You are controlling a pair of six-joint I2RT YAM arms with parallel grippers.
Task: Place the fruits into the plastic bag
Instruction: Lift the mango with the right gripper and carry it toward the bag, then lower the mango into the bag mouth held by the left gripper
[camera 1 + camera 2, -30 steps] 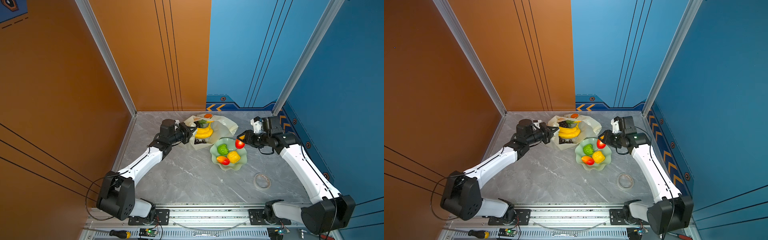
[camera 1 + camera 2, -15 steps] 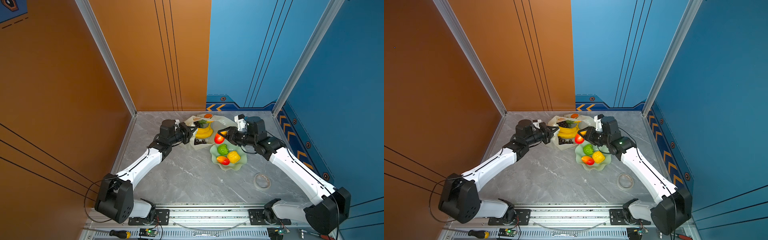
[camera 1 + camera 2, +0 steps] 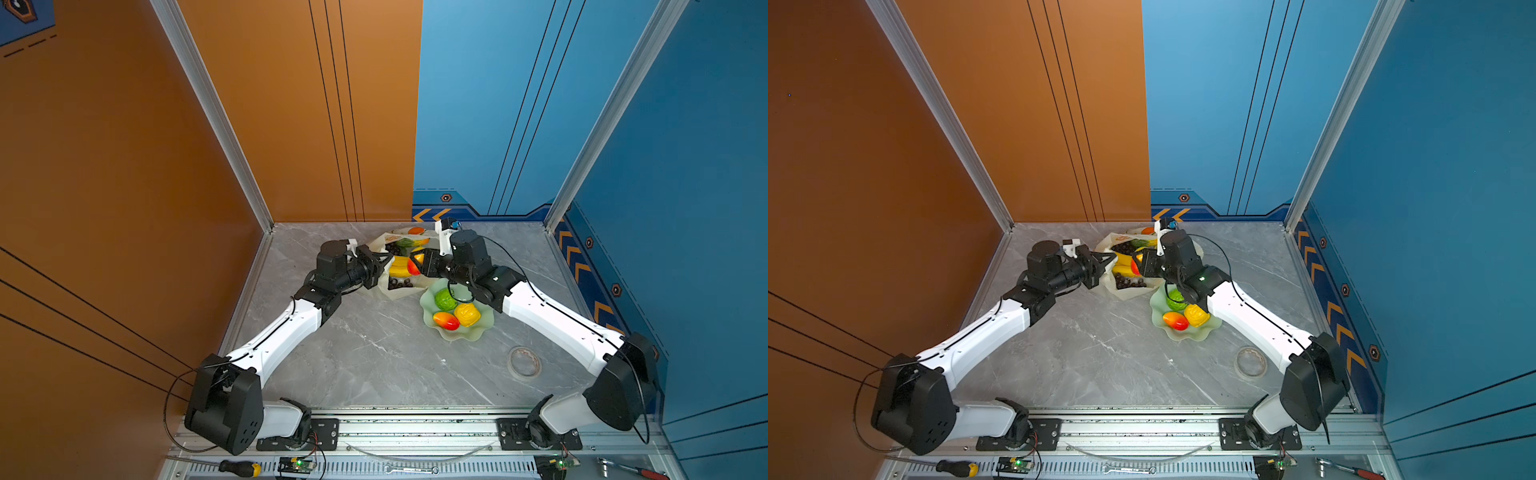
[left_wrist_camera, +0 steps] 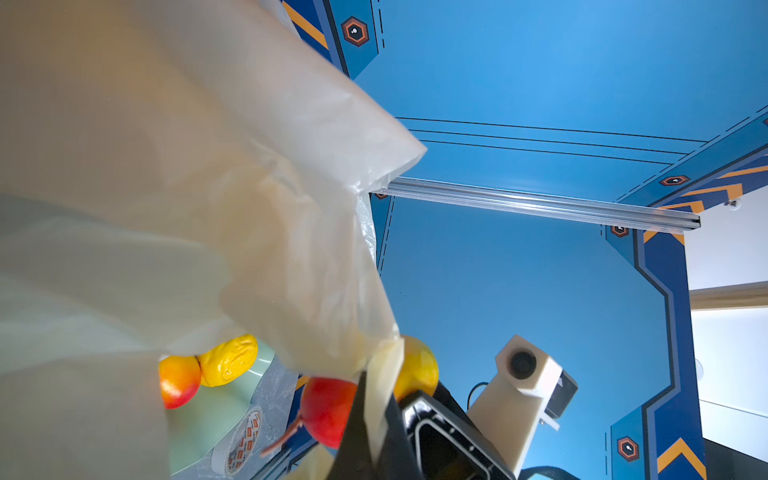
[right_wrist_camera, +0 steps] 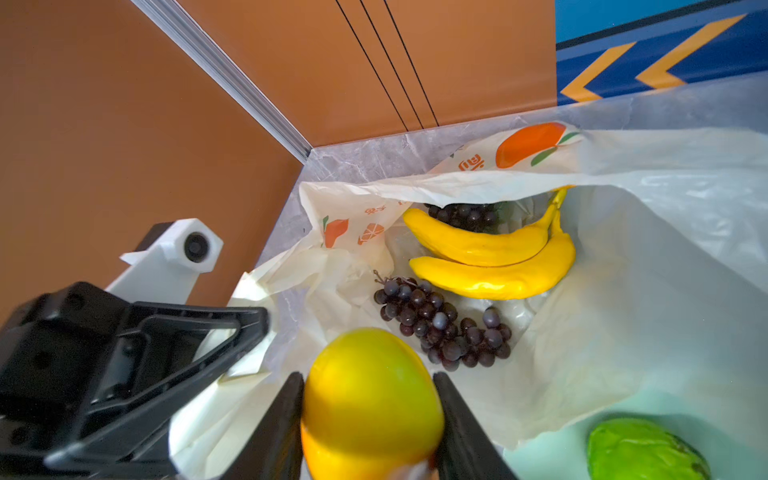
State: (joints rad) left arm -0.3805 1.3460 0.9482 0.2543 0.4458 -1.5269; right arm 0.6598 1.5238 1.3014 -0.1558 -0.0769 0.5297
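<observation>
Cream-white plastic bag (image 5: 602, 332) rim was pinched in the closed left gripper (image 3: 380, 268), the bag lying open on the counter (image 3: 374, 353) with bananas (image 5: 490, 266) and grapes (image 5: 440, 328) inside. Rightward, the right gripper (image 5: 369, 380) clamped a red-yellow mango (image 5: 370, 407) over the bag's mouth, beside the green dish (image 3: 457, 334).

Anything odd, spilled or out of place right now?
Nothing spilled or damaged. One stray: a tape roll lies flat on the table beside the green dish, apart from it. The plastic bag is crumpled but open, bananas and grapes inside.
</observation>
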